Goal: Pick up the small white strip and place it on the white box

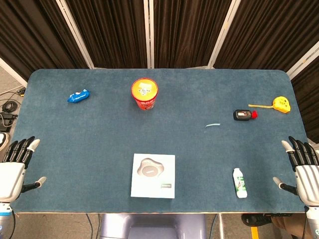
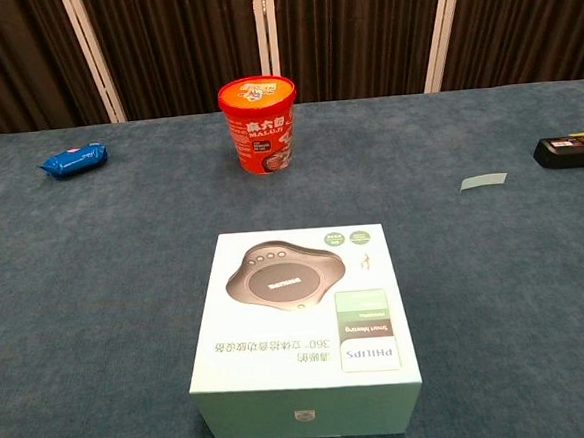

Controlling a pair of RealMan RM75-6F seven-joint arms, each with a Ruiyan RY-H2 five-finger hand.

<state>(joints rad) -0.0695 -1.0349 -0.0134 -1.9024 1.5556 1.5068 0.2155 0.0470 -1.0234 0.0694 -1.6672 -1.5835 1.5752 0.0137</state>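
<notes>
White strip (image 1: 213,125) lies untouched; only head view shows both hands (image 1: 15,164) (image 1: 303,164), fingers spread

The head view looks steeply down from above the near edge of the table (image 1: 75,144), facing the dark curtain behind it, and takes in the whole blue tabletop from corner to corner. The white box (image 1: 153,175) lies low in the middle of that picture, close to the near edge. The chest view sits much lower, only a little above the table surface, faces the same curtain, and is far nearer: the white box (image 2: 305,328) fills its lower middle. Both views share the box and the red cup (image 1: 145,94) beyond it; the chest view's right edge probably cuts the scene short.
</notes>
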